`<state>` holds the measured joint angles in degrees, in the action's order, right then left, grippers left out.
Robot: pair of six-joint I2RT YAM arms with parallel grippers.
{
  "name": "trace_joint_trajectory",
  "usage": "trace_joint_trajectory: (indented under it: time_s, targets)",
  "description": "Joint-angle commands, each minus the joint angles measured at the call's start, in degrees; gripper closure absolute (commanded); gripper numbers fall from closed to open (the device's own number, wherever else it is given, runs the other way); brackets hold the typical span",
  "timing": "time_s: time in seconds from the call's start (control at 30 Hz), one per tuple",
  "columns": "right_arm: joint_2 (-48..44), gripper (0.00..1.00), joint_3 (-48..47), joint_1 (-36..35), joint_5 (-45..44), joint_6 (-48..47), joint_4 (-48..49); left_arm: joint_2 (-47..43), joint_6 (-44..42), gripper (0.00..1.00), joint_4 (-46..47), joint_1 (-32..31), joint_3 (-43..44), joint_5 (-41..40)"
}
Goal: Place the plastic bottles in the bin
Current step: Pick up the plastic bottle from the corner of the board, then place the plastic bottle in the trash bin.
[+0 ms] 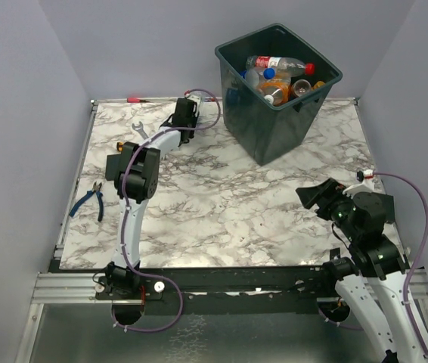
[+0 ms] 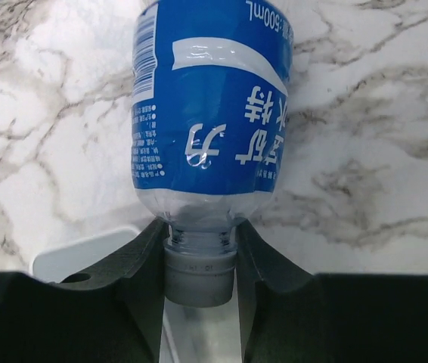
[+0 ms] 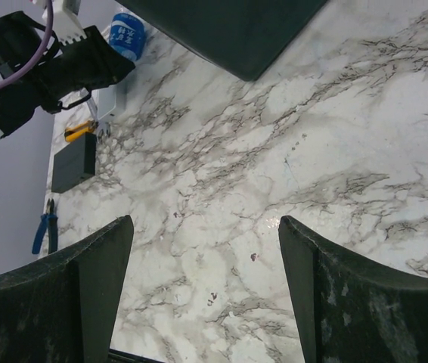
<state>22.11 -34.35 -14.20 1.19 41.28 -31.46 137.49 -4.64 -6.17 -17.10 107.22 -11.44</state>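
- Looking down from above, the left fingers (image 1: 186, 113) sit toward the back of the tabletop (image 1: 221, 204), just left of centre, near the bin (image 1: 305, 113), which already holds several bottles (image 1: 278, 72). The right fingers (image 1: 316, 195) hang by the right edge, well apart from both.
- Left wrist view: the left fingers pinch a blue-labelled bottle (image 2: 210, 113) at its neck and grey cap (image 2: 199, 276). The body seems to lie on the marble, pointing away.
- My judgement of the risk: a hold this close to one end lets the body droop or twist on the lift. The smooth cap could slip free, or the swinging base could knock the bin's rim.
- Right wrist view: the right fingers stand spread with nothing between them, and the bin's wall shows at the top edge.
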Motion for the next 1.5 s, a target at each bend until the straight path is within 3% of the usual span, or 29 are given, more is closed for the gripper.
trace_joint_trajectory:
  time_s: [0.0,0.17,0.4,0.5,0.57,0.7,0.8,0.93,1.07,1.2,1.47]
  targets:
    - [0.1,0.19,-3.1,-0.3,1.2,-3.3,-0.2,-15.9,4.3,1.00,6.7,0.1,-9.6,-0.3]
    - [2.1,0.19,-5.9,-0.2,6.3,-7.2,1.3,-36.5,6.3,1.00,10.4,-1.8,-23.3,-0.4]
    - [12.3,0.21,-11.1,-0.3,29.0,-8.9,6.2,-68.2,-3.8,1.00,13.2,-11.2,-48.4,3.4]
    - [15.4,0.21,-14.7,-0.5,35.5,-7.7,9.4,-81.4,-11.7,1.00,11.8,-17.8,-57.1,10.1]
    - [16.9,0.21,-18.9,-0.7,36.8,-8.9,9.2,-91.3,-16.1,1.00,10.9,-20.9,-63.9,20.0]
    - [22.3,0.19,-33.2,-1.1,33.3,-14.5,0.9,-110.3,-24.7,1.00,10.8,-23.8,-75.6,28.4]
    - [28.7,0.19,-43.0,-1.5,34.0,-14.2,-2.8,-120.6,-39.1,1.00,5.6,-23.9,-80.1,35.3]
    - [40.3,0.19,-56.1,-3.0,42.7,-14.7,-10.4,-121.6,-52.8,1.00,-6.2,-23.8,-77.7,37.1]
    - [48.4,0.18,-66.9,-12.7,39.5,-21.4,-19.5,-119.6,-65.0,1.00,-10.7,-23.9,-75.5,36.0]
    - [56.3,0.17,-70.3,-23.6,32.4,-25.5,-24.1,-115.6,-72.4,1.00,-10.8,-23.9,-74.1,35.6]
    - [63.1,0.10,-70.2,-30.7,24.4,-32.1,-28.3,-111.5,-77.4,1.00,-10.2,-24.1,-72.2,34.3]
